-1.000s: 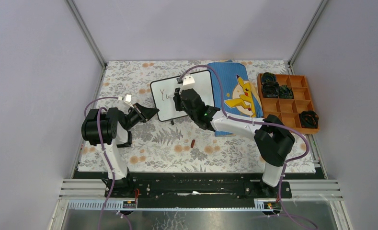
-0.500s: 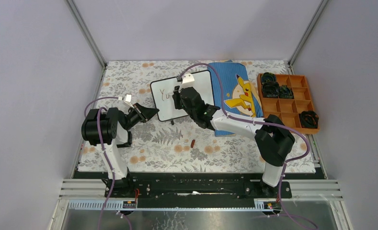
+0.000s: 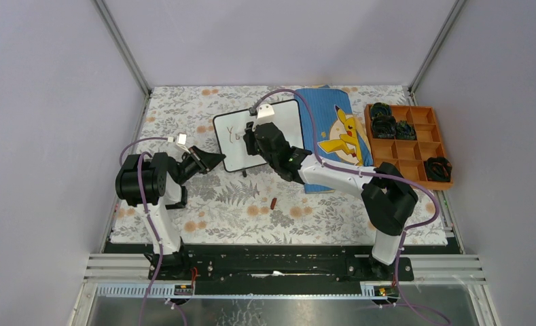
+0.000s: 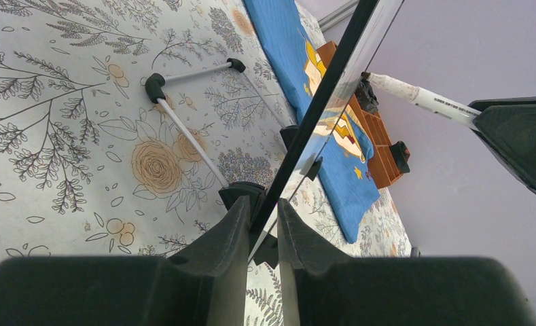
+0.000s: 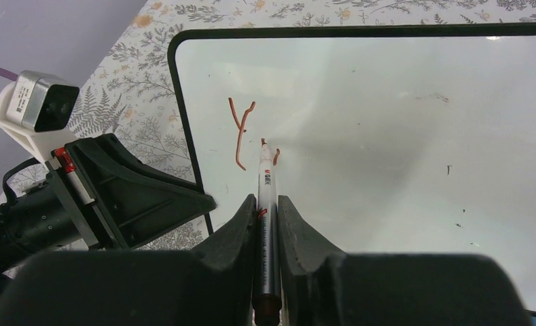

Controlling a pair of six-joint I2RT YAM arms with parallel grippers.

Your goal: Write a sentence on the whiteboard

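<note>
Top external view: the whiteboard (image 3: 289, 122) sits on the flowered table (image 3: 204, 204), left of centre toward the far side. It is just beside a blue cloth (image 3: 333, 112) and well apart from an orange tray (image 3: 418, 159) at the right. The left claw (image 3: 217, 159) meets the board's near-left rim and the right claw (image 3: 250, 136) reaches over its face. A small red-brown piece (image 3: 273, 202) lies on the table near the board. Left wrist view: the left claw is narrow, its two fingers pinched on the board's black rim. The board shows edge-on here, slanting upward, with thin white rods (image 4: 183, 129) with black ends on the table beneath it. A marker (image 4: 418, 97) points at its face from the right. Right wrist view: the right claw is closed on the marker's barrel, and the marker's tip touches the white surface. The sentence (image 5: 241, 132) is only a red-brown Y and a short stroke at the tip, near the board's upper left corner.
</note>
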